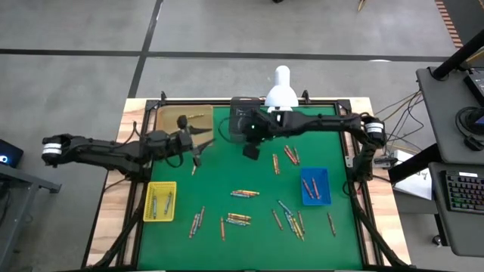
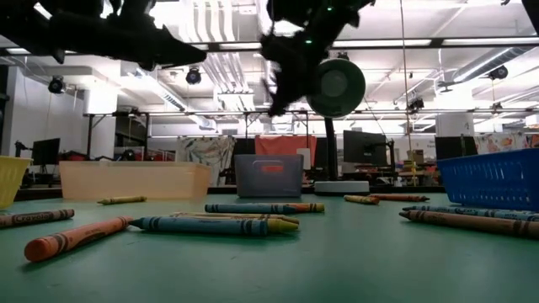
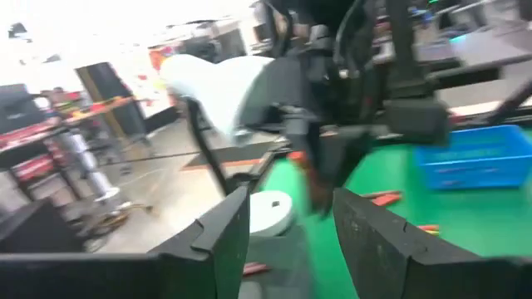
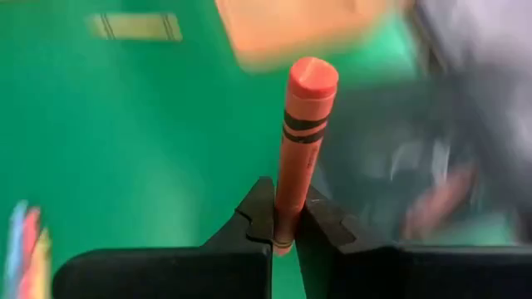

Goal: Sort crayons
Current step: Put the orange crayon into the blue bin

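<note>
Loose crayons (image 1: 244, 193) lie flat on the green mat (image 1: 227, 170), most of them in its near half. One orange-red crayon (image 4: 301, 141) is in my right gripper (image 1: 250, 150), which is shut and hangs above the mat's far middle. My left gripper (image 1: 198, 154) floats above the mat's far left, near the translucent orange tray (image 1: 184, 121). In the left wrist view its fingers (image 3: 218, 228) stand open with nothing between them. My right gripper pinches the orange-red crayon between its two fingers near one end (image 4: 286, 218). The crayon runs along the fingers and sticks out ahead of them, flat end (image 4: 313, 76) foremost. It is lifted clear of the mat, and the gripper slants down toward the table's left.
A yellow tray (image 1: 160, 201) holding a few crayons sits near left, and a blue tray (image 1: 315, 186) with crayons sits at the right. A dark grey tray (image 2: 269, 175) stands at the far middle beside the orange one. A white lamp head (image 1: 281, 91) stands behind the far edge.
</note>
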Controlling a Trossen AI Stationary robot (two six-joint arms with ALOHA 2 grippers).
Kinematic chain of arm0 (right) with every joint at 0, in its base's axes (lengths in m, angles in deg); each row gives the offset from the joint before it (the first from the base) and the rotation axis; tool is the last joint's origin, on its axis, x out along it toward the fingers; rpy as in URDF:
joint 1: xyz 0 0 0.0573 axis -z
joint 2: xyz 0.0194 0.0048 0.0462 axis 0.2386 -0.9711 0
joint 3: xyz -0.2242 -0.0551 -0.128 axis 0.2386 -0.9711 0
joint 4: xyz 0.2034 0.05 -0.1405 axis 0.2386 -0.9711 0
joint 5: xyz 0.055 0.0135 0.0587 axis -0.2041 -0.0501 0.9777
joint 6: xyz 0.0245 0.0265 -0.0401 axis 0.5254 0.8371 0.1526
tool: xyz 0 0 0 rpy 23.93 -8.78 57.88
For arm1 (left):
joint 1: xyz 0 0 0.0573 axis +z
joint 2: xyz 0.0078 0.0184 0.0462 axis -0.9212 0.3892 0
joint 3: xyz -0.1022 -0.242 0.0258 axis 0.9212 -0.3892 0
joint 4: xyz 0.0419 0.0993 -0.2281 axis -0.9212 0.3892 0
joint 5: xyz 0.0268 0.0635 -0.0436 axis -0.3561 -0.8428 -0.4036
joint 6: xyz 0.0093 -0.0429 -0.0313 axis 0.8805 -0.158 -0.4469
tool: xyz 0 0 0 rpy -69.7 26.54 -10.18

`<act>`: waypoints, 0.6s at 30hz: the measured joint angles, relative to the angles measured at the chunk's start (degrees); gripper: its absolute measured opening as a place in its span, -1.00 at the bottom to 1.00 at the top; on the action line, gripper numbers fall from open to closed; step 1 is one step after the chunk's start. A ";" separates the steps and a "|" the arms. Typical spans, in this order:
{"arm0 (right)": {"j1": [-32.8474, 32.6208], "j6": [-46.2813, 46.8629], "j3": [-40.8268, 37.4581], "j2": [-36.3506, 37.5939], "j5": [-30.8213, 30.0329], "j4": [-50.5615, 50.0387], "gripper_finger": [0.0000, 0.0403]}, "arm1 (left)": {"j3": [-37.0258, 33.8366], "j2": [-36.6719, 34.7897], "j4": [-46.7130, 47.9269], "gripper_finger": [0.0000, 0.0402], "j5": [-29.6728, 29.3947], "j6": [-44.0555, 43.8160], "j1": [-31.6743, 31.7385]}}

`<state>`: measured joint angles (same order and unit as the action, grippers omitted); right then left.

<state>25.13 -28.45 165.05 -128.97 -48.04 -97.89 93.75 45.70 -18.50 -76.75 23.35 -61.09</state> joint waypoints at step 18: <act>-15.74 32.98 -1.53 1.86 15.83 -50.89 -0.93 | 0.00 -1.06 -7.94 -0.23 0.02 -10.10 2.90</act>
<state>9.39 4.52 163.52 -127.11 -32.21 -148.78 93.75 44.64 -26.44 -76.73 13.25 -58.19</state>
